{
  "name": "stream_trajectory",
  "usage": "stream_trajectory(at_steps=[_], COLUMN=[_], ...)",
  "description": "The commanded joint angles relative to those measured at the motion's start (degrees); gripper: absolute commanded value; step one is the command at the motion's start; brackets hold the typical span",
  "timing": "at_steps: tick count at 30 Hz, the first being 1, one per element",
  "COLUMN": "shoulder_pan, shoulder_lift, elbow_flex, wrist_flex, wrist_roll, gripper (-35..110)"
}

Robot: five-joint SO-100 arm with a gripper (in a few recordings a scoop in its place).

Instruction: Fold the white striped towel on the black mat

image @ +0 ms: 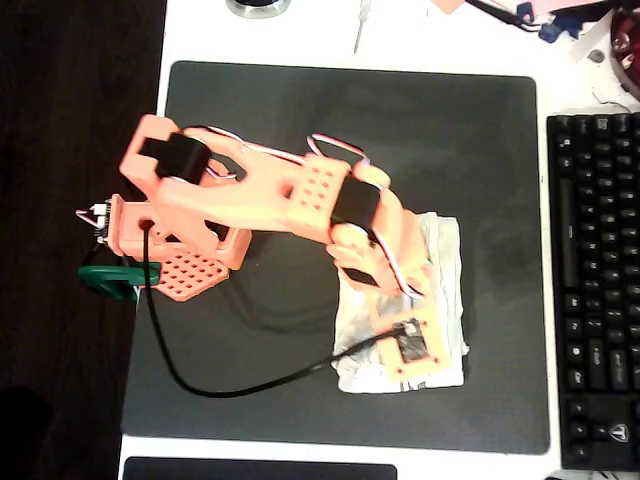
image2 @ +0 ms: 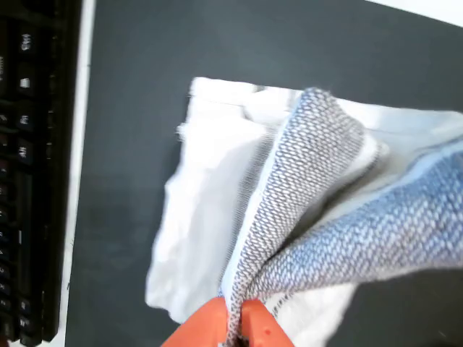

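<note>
I see big black mat [image: 300, 110] on white table [image: 200, 30]. Orange arm [image: 270, 195] reaches from left side across mat. White towel [image: 445, 250] lies bunched on right part of mat, under arm's end. Gripper [image: 410, 345] sits over towel's lower part; its jaws are closed on a fold of the cloth. Black cable [image: 180, 370] loops over mat. Black keyboard [image: 595, 290] beside mat's right edge. Green clamp [image: 108, 282] at arm's base.
</note>
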Motion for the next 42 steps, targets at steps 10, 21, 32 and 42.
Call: stream_trajectory(at_steps=[10,21,32,42], shoulder_pan=[-0.79,-4.92,-2.99,-0.62], shoulder_lift=[-10.9,-15.38,-6.24,12.66], elbow_flex=[0.7,8.88,10.63,14.85], wrist_flex=[-19.25,-29.27,-28.56,-20.92], wrist_roll=[-3.43,-5.19,-5.54,-8.53], gripper=[0,0,3,9])
